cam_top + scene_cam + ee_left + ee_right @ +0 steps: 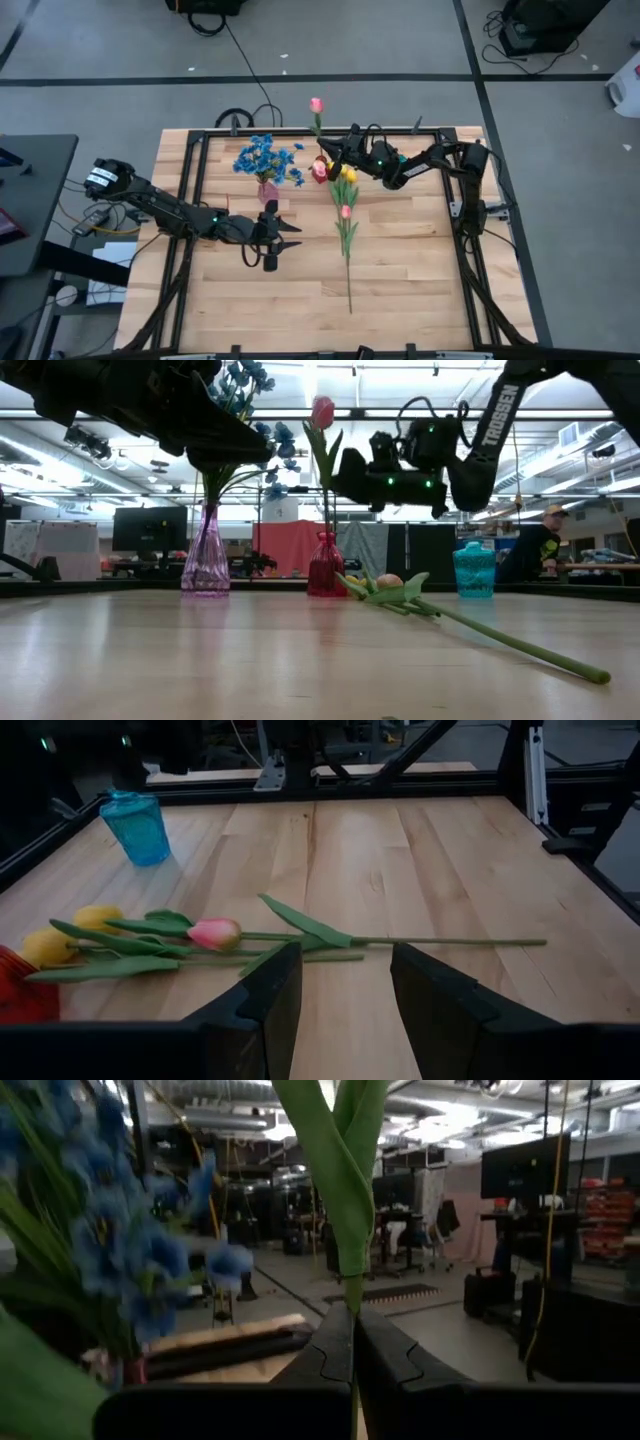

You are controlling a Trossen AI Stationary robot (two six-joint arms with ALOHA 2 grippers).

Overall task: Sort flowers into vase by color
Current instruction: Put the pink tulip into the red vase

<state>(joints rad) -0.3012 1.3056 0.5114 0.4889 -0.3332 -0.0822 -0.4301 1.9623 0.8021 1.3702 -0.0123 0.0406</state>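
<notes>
My right gripper is at the far middle of the table, shut on a pink tulip that stands upright over the red vase. The tulip's stem runs down to the vase's neck. A clear pink vase to the left holds the blue flowers by their stems. Two yellow tulips and one pink tulip lie flat on the table, their stems pointing to the near edge. My left gripper hovers open above the table left of them, touching nothing. My right gripper pinches the pink tulip's green stem between its two fingers, just below the long leaves. The fingers come about level from the table's right side and lie across the stem. The tulip stands upright, blossom up, with its lower stem at the red vase's mouth.
A teal vase stands at the far right, with nothing in it. Black frame rails border the tabletop. The near half of the wooden table holds only the lying stems. A person sits in the room beyond.
</notes>
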